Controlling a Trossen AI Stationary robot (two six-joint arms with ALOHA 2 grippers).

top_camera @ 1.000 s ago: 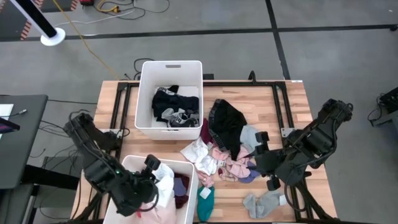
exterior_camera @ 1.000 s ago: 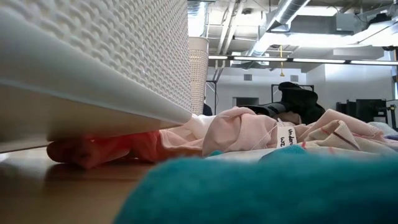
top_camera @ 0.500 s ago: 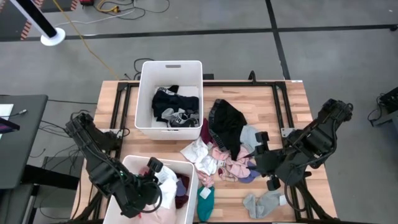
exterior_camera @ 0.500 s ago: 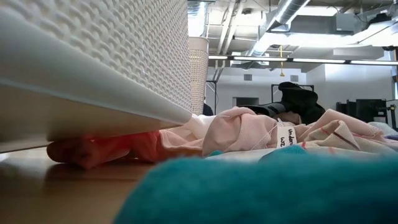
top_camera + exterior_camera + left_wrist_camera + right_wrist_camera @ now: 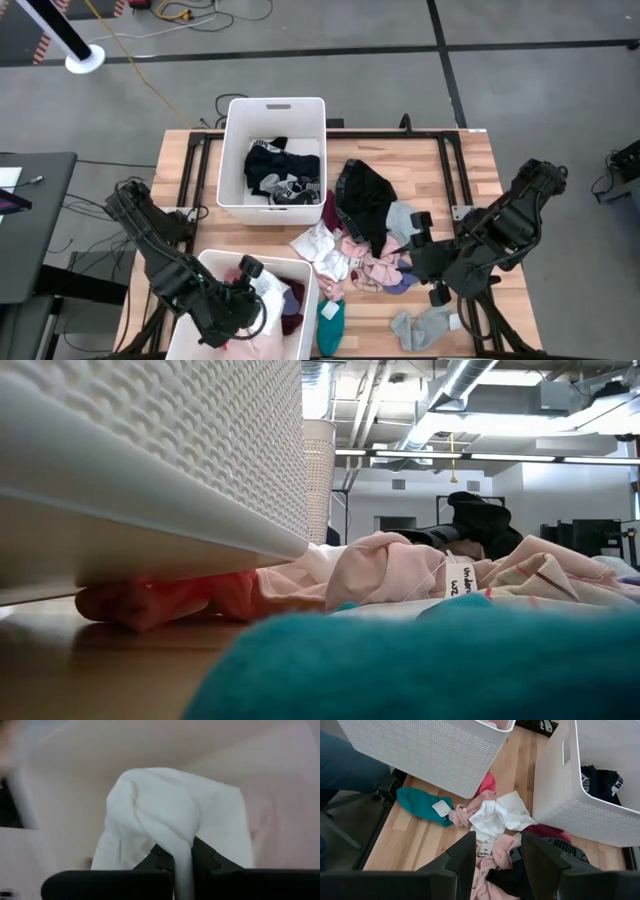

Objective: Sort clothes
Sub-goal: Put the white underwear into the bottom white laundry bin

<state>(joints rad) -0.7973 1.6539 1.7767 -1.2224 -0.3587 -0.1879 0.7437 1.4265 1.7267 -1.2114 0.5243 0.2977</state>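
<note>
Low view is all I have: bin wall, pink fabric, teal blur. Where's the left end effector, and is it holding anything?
Observer: The left end effector is over the near white bin, at the table's front left.
Operator: Holding?
Observer: Yes, shut on a white garment; the left wrist view shows it pinched between the fingers.
Operator: Right arm?
Observer: The right end effector hangs open beside the loose clothes pile, holding nothing.
Operator: Other bin?
Observer: The far white bin holds dark clothes.
</note>
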